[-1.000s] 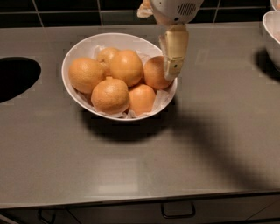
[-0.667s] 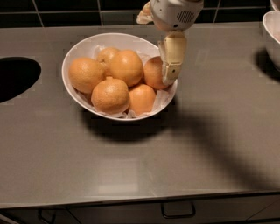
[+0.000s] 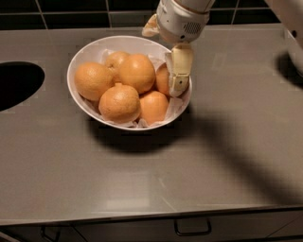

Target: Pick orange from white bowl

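Camera view, looking down on a grey countertop point(image 3: 199, 165). We note a wide, glossy white bowl point(image 3: 78, 94) sitting toward 11 o'clock from the counter's middle, lined with crinkled white paper point(image 3: 174, 105).

Six oranges are counted in the bowl. The round, smooth orange point(image 3: 162, 80) of the task lies at the bowl's 3 o'clock, against the rim and partly hidden. Its neighbours:
- a large round orange point(image 3: 137, 72) at the centre, touching it
- a big orange with a raised nub at its stem point(image 3: 119, 103) at 7 o'clock
- a smaller orange point(image 3: 154, 106) at 5 o'clock
- a round orange point(image 3: 93, 80) at 9 o'clock
- a paler orange point(image 3: 116, 59) at 11 o'clock, mostly covered by the others

The robot's cream-coloured two-finger gripper point(image 3: 177, 84) reaches down from 12 o'clock, under a white rounded wrist housing point(image 3: 182, 21). It hangs inside the bowl's 3 o'clock edge, directly in front of the task orange and overlapping it. It is open, not clamped on the fruit.

At 9 o'clock of the counter we see a dark oval opening point(image 3: 16, 85). Black wall tiles point(image 3: 71, 5) run along 12 o'clock. A dark drawer handle point(image 3: 191, 228) shows at 6 o'clock, below the counter edge. The arm's shadow point(image 3: 236, 142) falls across the counter toward 4 o'clock.
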Controlling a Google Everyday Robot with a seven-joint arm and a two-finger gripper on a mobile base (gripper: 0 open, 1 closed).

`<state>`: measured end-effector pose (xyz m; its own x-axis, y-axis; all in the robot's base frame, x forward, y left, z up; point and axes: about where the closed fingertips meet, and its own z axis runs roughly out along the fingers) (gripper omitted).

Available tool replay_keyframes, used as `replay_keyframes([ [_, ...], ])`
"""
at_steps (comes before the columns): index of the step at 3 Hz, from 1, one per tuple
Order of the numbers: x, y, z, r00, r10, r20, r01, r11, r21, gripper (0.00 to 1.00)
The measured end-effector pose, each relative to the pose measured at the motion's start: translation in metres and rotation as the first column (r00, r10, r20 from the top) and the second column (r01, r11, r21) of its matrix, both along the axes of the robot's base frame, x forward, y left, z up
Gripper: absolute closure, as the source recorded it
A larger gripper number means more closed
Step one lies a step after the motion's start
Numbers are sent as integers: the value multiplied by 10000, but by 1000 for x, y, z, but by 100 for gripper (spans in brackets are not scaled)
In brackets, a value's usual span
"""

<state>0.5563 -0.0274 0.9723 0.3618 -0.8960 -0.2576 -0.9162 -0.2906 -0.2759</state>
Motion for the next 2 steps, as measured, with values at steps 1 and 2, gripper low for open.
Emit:
replay_keyframes([
  [1, 12, 16, -3, 9986, 519, -140, -521, 9986, -121, 0],
  [2, 19, 28, -3, 9964, 826, -165, -828, 9965, -145, 0],
])
